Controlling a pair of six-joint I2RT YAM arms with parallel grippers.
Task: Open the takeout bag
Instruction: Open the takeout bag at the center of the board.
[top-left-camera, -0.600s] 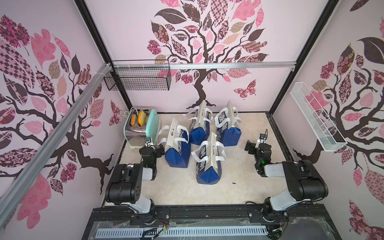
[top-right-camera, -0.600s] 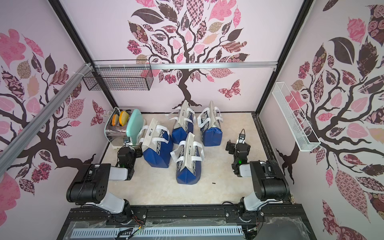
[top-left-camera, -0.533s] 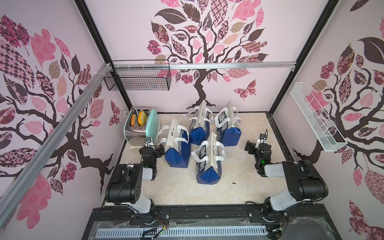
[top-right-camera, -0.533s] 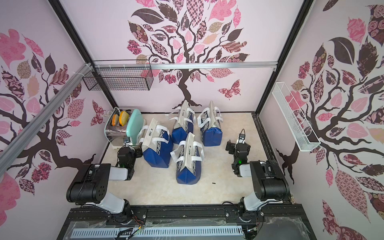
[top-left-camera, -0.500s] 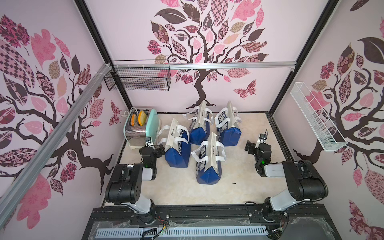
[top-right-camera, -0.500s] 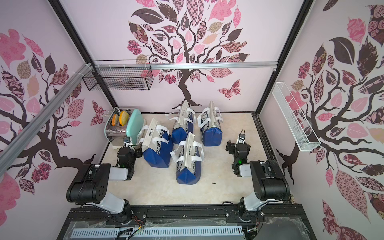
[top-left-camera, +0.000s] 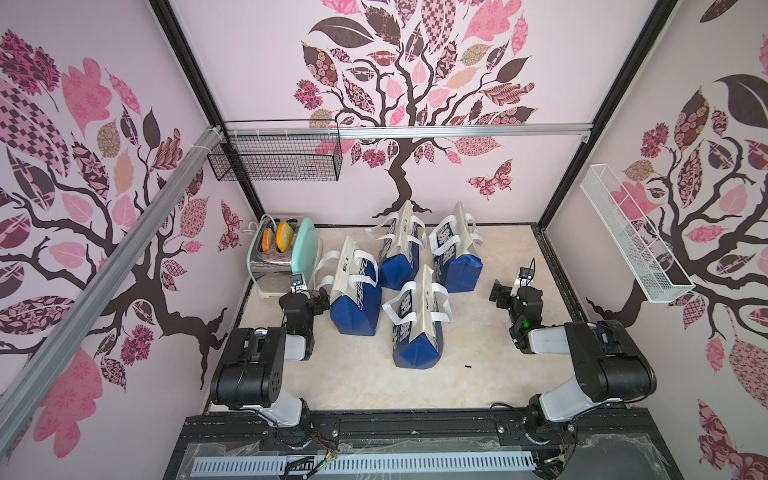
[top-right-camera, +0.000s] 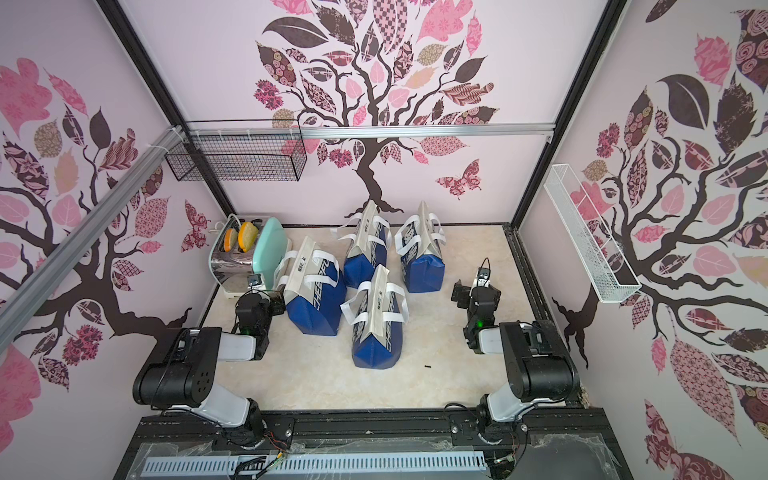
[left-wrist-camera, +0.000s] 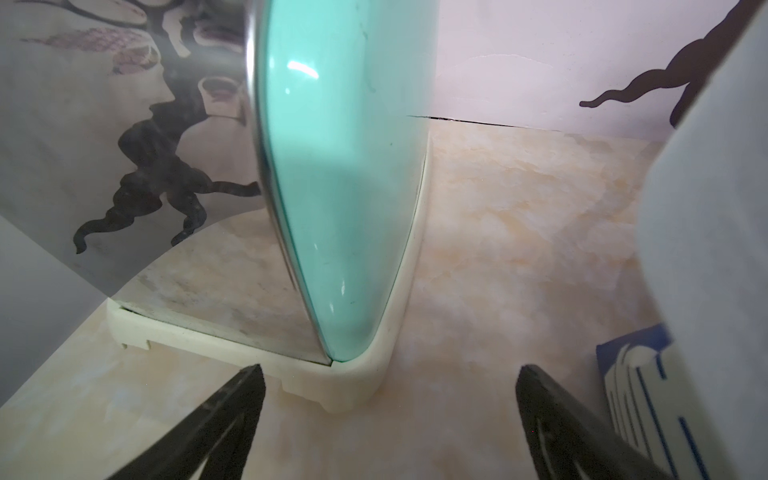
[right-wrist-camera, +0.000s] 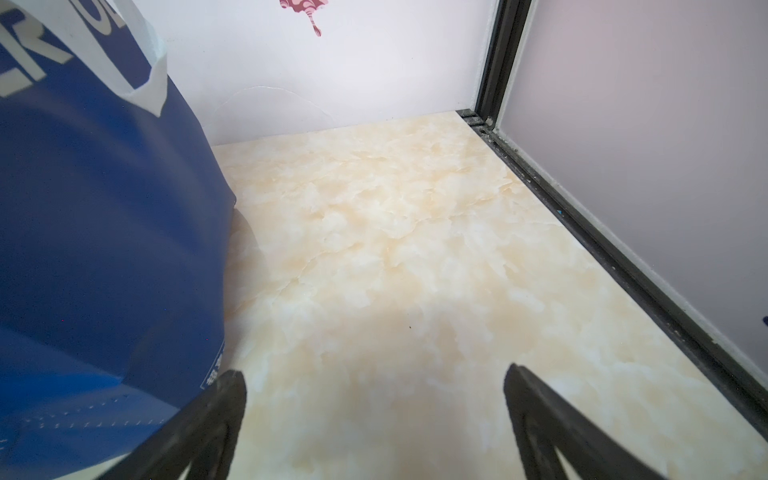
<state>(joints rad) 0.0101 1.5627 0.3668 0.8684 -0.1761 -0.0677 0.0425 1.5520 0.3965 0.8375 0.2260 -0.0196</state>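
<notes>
Several blue-and-silver takeout bags with white handles stand upright and closed on the marble-patterned floor in both top views: one nearest the front (top-left-camera: 417, 324), one at the left (top-left-camera: 355, 295), two at the back (top-left-camera: 401, 249) (top-left-camera: 457, 253). My left gripper (top-left-camera: 309, 297) (left-wrist-camera: 390, 370) is open and empty, low between the toaster and the left bag (left-wrist-camera: 706, 291). Also open and empty, my right gripper (top-left-camera: 509, 291) (right-wrist-camera: 374, 372) hovers over bare floor just right of the back-right bag (right-wrist-camera: 104, 208). Neither gripper touches a bag.
A mint and chrome toaster (top-left-camera: 282, 249) (left-wrist-camera: 340, 166) with two slices in it stands in the back-left corner. A black wire basket (top-left-camera: 278, 160) hangs on the back wall and a white wire shelf (top-left-camera: 631, 241) on the right wall. Walls enclose the floor.
</notes>
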